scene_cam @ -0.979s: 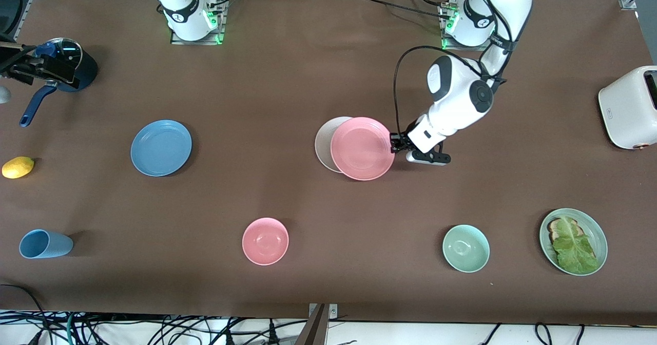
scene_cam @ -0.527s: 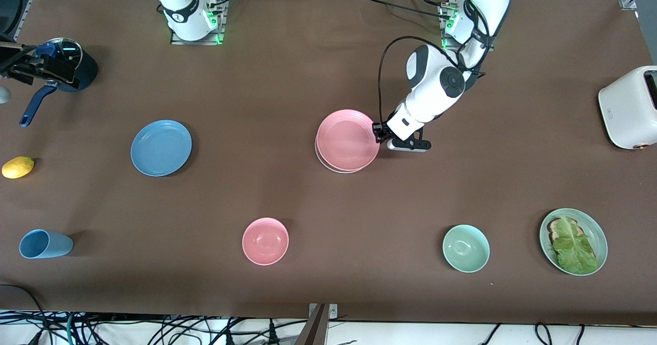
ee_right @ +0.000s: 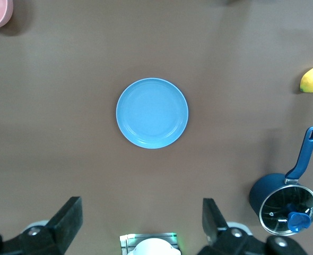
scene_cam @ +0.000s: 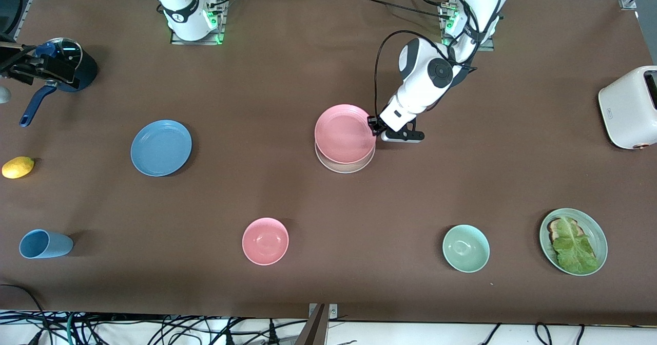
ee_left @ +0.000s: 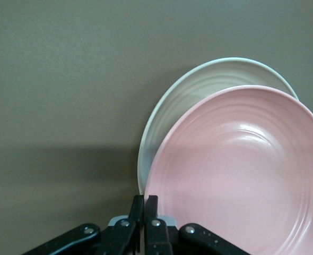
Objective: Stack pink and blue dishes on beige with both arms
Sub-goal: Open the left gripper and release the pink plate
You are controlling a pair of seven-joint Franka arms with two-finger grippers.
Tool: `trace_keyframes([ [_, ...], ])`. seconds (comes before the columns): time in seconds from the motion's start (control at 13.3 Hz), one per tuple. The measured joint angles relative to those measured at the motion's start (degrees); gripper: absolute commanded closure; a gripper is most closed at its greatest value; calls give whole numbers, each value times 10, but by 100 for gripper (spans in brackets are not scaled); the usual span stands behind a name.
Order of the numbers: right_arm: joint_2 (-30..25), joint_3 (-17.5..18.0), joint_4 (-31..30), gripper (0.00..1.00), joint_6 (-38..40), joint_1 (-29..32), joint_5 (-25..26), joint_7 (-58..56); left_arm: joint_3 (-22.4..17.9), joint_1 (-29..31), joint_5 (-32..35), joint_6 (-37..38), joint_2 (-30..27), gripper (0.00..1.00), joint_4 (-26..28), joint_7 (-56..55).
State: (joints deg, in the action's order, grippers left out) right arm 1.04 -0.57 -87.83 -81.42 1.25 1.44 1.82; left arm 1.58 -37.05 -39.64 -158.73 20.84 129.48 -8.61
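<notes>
Left claw (scene_cam: 374,125) clamped on rim of flat pale pink matte plate (scene_cam: 344,133), held over flat beige matte plate (scene_cam: 343,166) for stacking; right claw (ee_right: 140,215) wide open, empty, waiting high above flat medium blue matte plate (scene_cam: 161,147).

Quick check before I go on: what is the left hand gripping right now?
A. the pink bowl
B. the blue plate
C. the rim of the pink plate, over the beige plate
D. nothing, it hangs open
C: the left hand is pinched shut on the pink plate's rim, with the beige plate underneath.

Left tool (ee_left: 145,204) clamps pink plate (ee_left: 241,175) over beige plate (ee_left: 199,87).
</notes>
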Motion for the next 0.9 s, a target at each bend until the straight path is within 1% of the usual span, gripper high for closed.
trace_keyframes([
  [0.15,0,0,0,0,0,0,0,0,-1,-1,0,-2,1,100,0,-3],
  [0.23,0,0,0,0,0,0,0,0,-1,-1,0,-3,1,76,0,-4],
  [0.3,0,0,0,0,0,0,0,0,-2,-1,0,-5,1,61,0,-5],
  [0.68,0,0,0,0,0,0,0,0,-6,-1,0,-8,1,60,-1,-9],
  [0.9,0,-1,0,0,0,0,0,0,-23,-1,0,5,-4,59,-10,-10],
])
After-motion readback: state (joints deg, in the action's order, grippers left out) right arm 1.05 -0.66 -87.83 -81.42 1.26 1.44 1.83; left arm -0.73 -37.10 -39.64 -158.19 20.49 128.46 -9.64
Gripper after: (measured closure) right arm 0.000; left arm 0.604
